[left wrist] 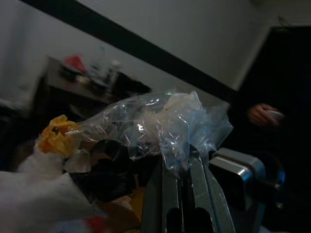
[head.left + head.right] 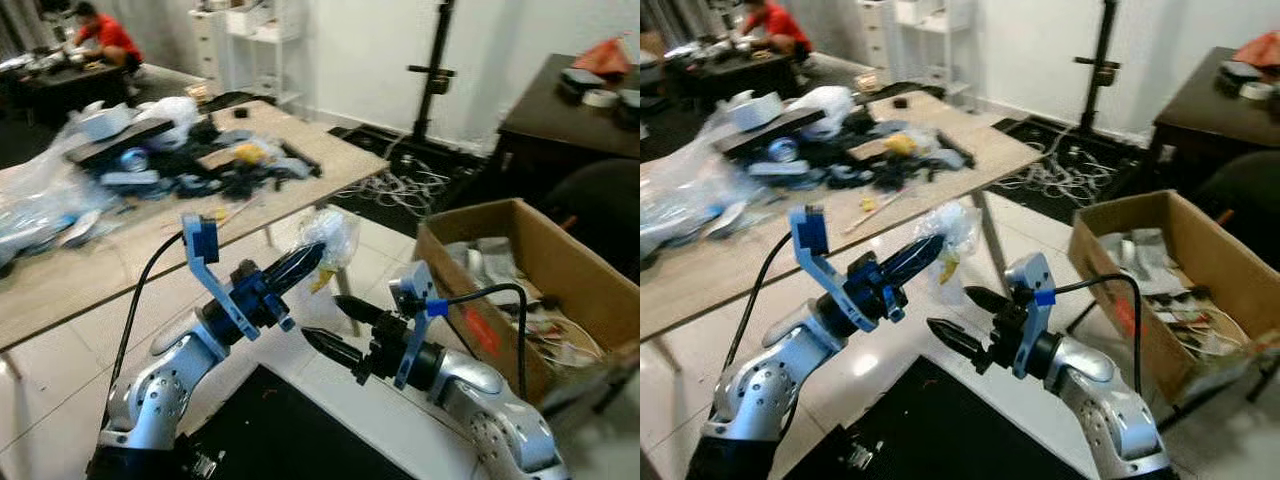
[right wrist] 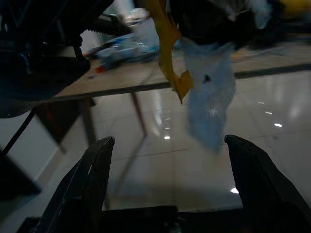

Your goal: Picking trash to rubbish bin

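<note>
My left gripper point(image 2: 315, 253) is shut on a clear plastic bag of trash point(image 2: 332, 238), held up in the air in front of me; a yellow scrap hangs from it. The left wrist view shows the crumpled bag point(image 1: 165, 124) pinched between the fingers point(image 1: 171, 194). My right gripper point(image 2: 328, 322) stands open just below and right of the bag, holding nothing. In the right wrist view the bag point(image 3: 210, 82) and the yellow scrap point(image 3: 171, 46) hang above the spread fingers point(image 3: 92, 179). A brown cardboard box point(image 2: 500, 325) holding papers and wrappers sits on a raised support to my right.
A long wooden table point(image 2: 300, 175) strewn with plastic bags and dark clutter stands to the left. A black stand point(image 2: 433, 75) and cables are behind it, a dark table point(image 2: 560, 125) at far right. A person in red point(image 2: 105, 38) sits far back left. A black mat point(image 2: 300, 430) lies below.
</note>
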Robot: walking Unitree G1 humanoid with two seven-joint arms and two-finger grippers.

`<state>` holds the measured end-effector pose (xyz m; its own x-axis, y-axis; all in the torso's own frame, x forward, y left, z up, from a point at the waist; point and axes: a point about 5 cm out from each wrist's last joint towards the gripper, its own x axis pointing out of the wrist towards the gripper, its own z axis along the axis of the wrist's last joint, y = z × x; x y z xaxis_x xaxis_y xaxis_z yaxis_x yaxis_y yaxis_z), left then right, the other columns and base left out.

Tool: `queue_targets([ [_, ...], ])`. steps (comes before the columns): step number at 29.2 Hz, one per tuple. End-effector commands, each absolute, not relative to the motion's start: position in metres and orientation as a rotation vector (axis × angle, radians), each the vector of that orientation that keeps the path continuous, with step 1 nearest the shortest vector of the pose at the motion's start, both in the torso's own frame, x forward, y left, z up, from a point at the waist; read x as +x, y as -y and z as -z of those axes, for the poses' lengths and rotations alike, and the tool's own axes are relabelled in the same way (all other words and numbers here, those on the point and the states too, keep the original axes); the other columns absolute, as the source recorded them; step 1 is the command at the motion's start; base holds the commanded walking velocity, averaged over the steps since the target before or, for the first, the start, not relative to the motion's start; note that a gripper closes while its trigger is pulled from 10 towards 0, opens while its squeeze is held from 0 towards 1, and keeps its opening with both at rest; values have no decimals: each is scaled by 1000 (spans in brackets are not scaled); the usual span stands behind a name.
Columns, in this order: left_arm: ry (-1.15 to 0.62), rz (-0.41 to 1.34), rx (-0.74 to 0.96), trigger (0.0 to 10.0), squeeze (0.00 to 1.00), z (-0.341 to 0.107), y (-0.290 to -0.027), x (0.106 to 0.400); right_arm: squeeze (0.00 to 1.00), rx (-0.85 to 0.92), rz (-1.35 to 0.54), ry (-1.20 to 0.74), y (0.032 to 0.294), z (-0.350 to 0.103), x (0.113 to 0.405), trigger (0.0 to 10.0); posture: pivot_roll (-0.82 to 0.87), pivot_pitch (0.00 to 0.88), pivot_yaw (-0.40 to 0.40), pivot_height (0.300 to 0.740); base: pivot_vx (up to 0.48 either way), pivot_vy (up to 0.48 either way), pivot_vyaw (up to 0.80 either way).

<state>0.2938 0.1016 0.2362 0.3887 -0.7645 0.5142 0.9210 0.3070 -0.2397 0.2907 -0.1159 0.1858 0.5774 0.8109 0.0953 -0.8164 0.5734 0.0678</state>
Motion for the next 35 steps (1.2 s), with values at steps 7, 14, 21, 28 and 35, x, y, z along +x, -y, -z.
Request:
queue_targets([
  [7,345,1123,-525,10000,0,-235,-102,295,0,111,-967,73,113,-187,290,10000,-181,155,71,740,0,0,-752],
  [14,361,1086,-513,10000,0,-237,-101,299,0,110,-957,77,114,-187,290,10000,-182,156,71,740,0,0,-750],
  [21,380,1038,-510,10000,0,-240,-103,304,0,113,-946,81,115,-187,291,10000,-182,156,71,740,0,0,-750],
  [28,388,1017,-500,10000,0,-241,-102,305,0,113,-942,82,117,-187,290,10000,-183,161,71,740,0,0,-751],
  [35,391,997,-485,10000,0,-241,-99,307,0,129,-900,91,121,-187,292,10000,-188,165,74,740,0,0,-752],
])
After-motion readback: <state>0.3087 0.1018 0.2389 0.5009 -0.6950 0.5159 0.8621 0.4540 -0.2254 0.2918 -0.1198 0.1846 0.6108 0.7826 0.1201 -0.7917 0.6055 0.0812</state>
